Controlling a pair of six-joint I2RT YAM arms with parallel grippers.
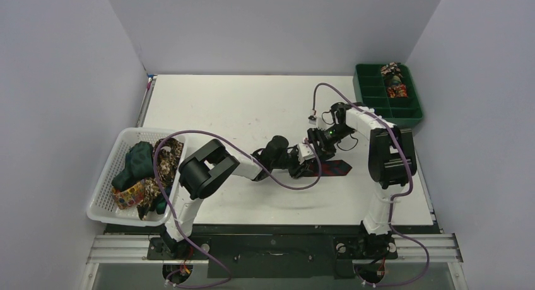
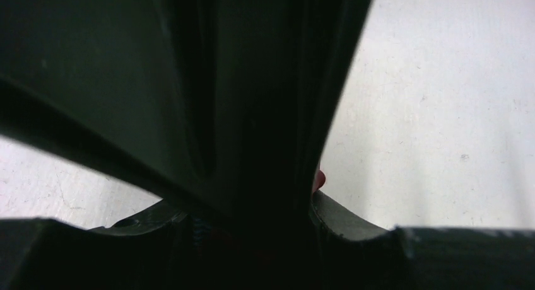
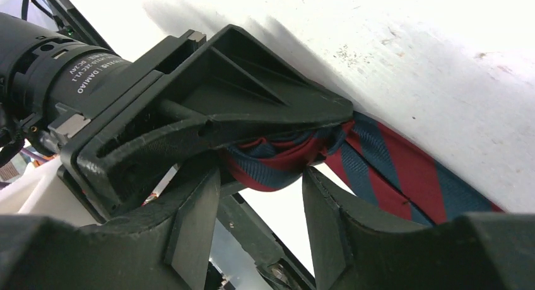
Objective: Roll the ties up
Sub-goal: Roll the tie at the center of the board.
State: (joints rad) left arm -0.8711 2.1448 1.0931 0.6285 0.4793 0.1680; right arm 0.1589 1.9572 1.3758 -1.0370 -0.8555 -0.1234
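Table (image 1: 240,107): white, navy-and-red striped tie (image 1: 339,169) lying near its middle.
Mesh basket (image 1: 104,198): left edge, heaped with loose ties (image 1: 142,170).
Compartment tray (image 1: 372,94): green, far right corner.
Left gripper (image 1: 303,166): clamped on the striped tie's bunched end.
Right gripper (image 3: 262,189): fingers apart, just beside that bunch.

Striped necktie (image 3: 404,170): dark navy ground, broad red diagonal stripes.
Desk (image 1: 240,107): white, faint grey specks.
Compartment tray (image 1: 377,104): dark green.
Rolled ties (image 1: 393,79) in tray: multicoloured, busy print, some red.
Mesh basket (image 1: 107,189): white.
Ties in basket: dark green tie (image 1: 135,161), plain; brown-gold tie (image 1: 168,162), floral; orange-yellow tie (image 1: 126,195), patterned.
Left gripper (image 3: 337,116): matte black.
Right gripper (image 3: 262,202): matte black.
Arms: black joints, white links.
Cables (image 1: 293,187): purple.
Walls (image 1: 63,82): pale lavender-grey.
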